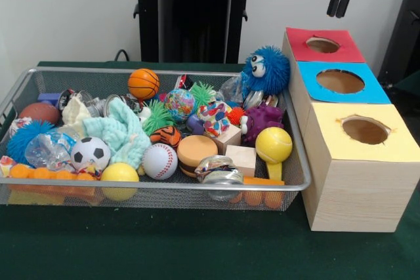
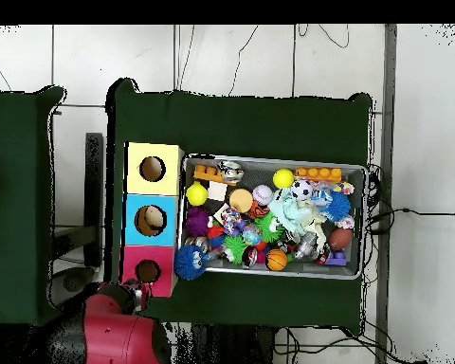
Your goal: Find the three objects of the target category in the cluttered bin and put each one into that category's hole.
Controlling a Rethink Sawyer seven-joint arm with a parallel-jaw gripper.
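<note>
The silver wire-mesh bin [image 1: 164, 187] is full of toys and also shows in the overhead view [image 2: 269, 159]. An orange tiger with black stripes [image 1: 167, 136] lies near the bin's middle, half under green spiky toys. I cannot make out a tan-orange bear or a third plush animal. The red-topped hole [image 1: 322, 44] is on the wooden box farthest from the camera and shows in the overhead view too [image 2: 147, 271]. My gripper [image 1: 338, 13] hangs near that hole, its fingers closed with nothing between them. In the overhead view only my red arm [image 2: 108, 336] is clear.
The blue-topped hole [image 1: 340, 81] and the yellow-topped hole [image 1: 365, 130] lie in line with the red one, right of the bin. A blue spiky googly-eyed ball [image 1: 266, 70] and a purple plush [image 1: 261, 121] sit at the bin's right end. A basketball [image 1: 143, 83], a baseball [image 1: 159, 160] and a teal cloth [image 1: 121, 132] crowd the rest.
</note>
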